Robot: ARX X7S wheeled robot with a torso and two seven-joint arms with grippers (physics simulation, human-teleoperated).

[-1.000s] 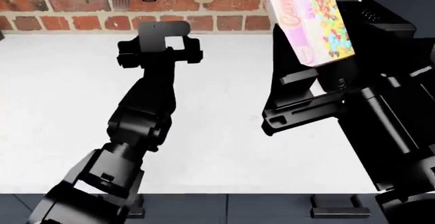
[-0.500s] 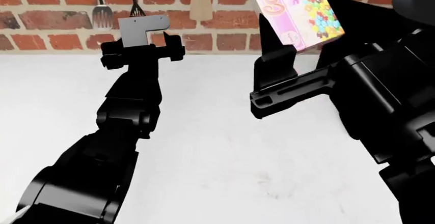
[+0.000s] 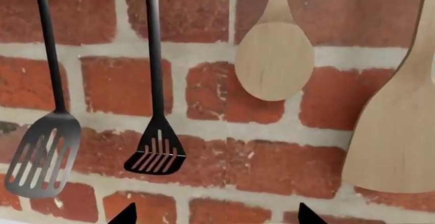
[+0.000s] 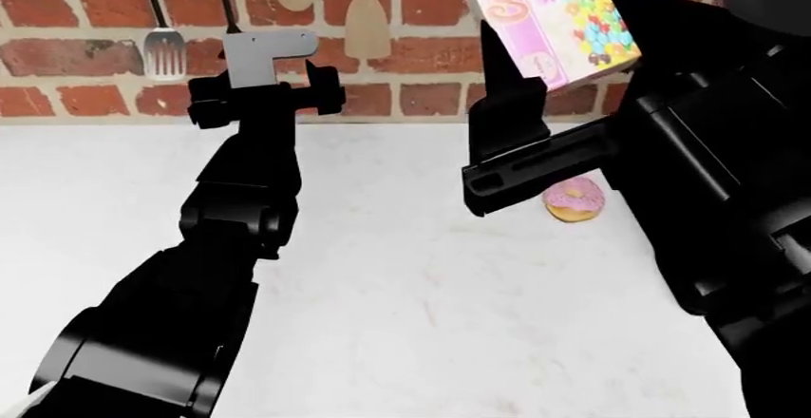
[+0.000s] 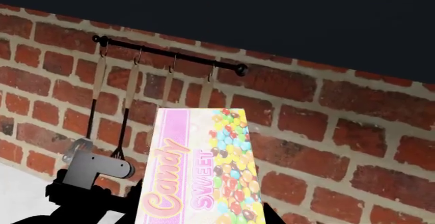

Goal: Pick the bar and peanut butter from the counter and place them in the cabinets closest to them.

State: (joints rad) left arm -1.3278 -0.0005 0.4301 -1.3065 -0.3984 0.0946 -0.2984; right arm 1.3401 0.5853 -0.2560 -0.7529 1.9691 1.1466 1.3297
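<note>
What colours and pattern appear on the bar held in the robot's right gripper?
The bar is pink with multicoloured candies and pink lettering; it shows best in the right wrist view.

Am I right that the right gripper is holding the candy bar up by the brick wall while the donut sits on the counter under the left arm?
Not quite. The right gripper does hold the bar up by the brick wall, but the head view shows the donut on the counter beneath the right arm, not the left.

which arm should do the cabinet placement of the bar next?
Right. Its claw already holds the bar raised above the counter. The left claw is empty, facing the brick wall.
</note>
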